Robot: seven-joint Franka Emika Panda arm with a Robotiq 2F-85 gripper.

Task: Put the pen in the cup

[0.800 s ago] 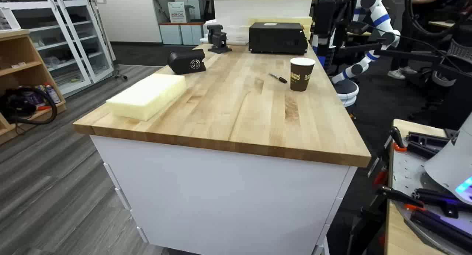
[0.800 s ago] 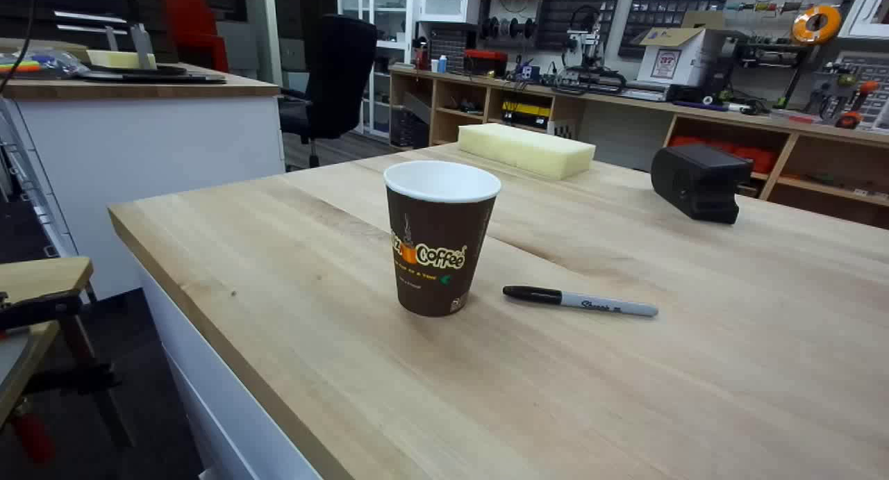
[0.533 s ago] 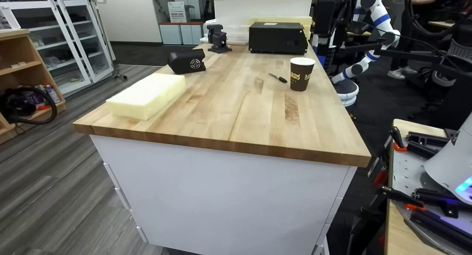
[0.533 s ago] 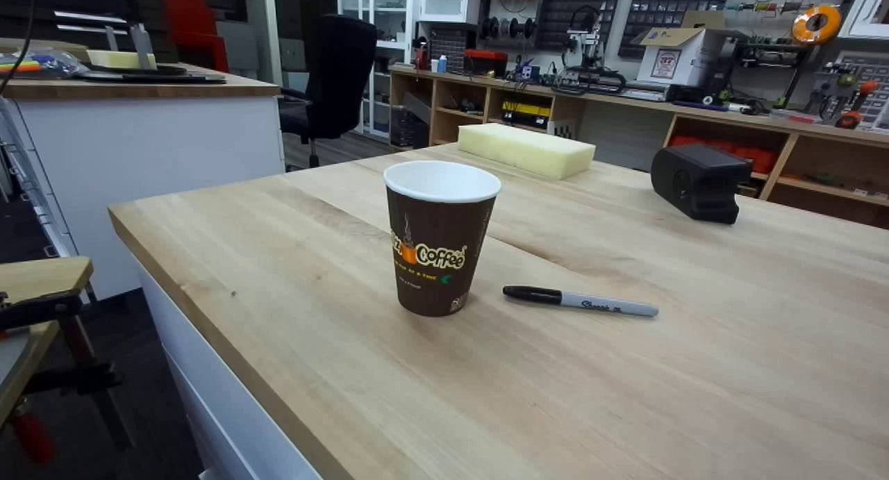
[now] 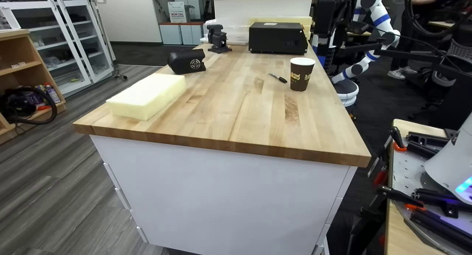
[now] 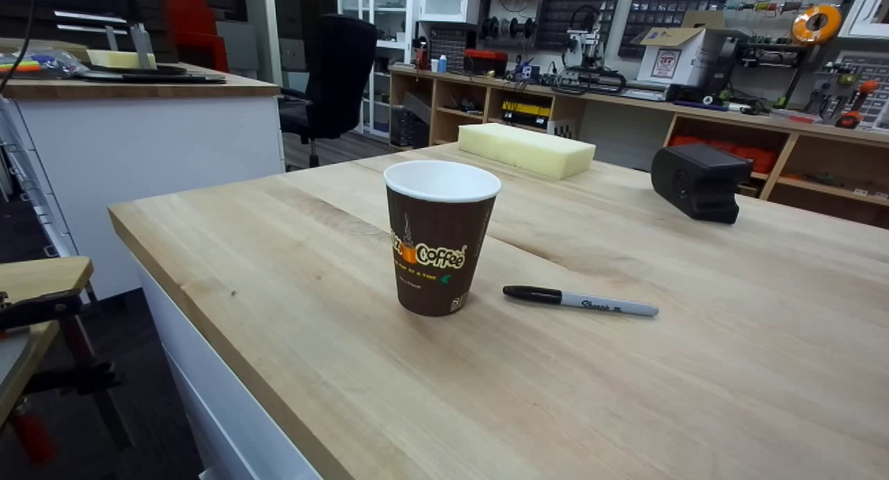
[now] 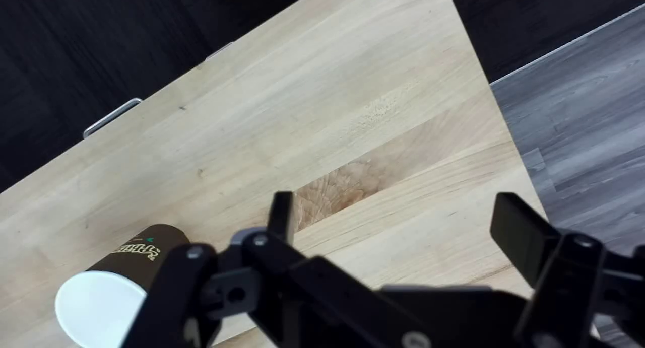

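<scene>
Looks like the reach stage to me: the gripper (image 7: 395, 217) has its jaws spread wide apart with nothing between them, the cup (image 6: 441, 251) sits off in a lower corner of the wrist view, and the pen (image 6: 580, 301) doesn't show there at all. Next move, I'd say: get over to the pen, line the jaws up across the barrel and go low. As for the stuff itself, the table (image 6: 590, 396) is pale wood strips with some darker patches. The foam block (image 6: 526, 151) is a yellowish slab, probably squishy. Cup's upright, tapered, dark brown, likely paper with a white rim, so I'd guess it tips easily. Pen's lying flat on the table just beside it, black cap toward the cup, slim grey barrel, might roll if nudged.
</scene>
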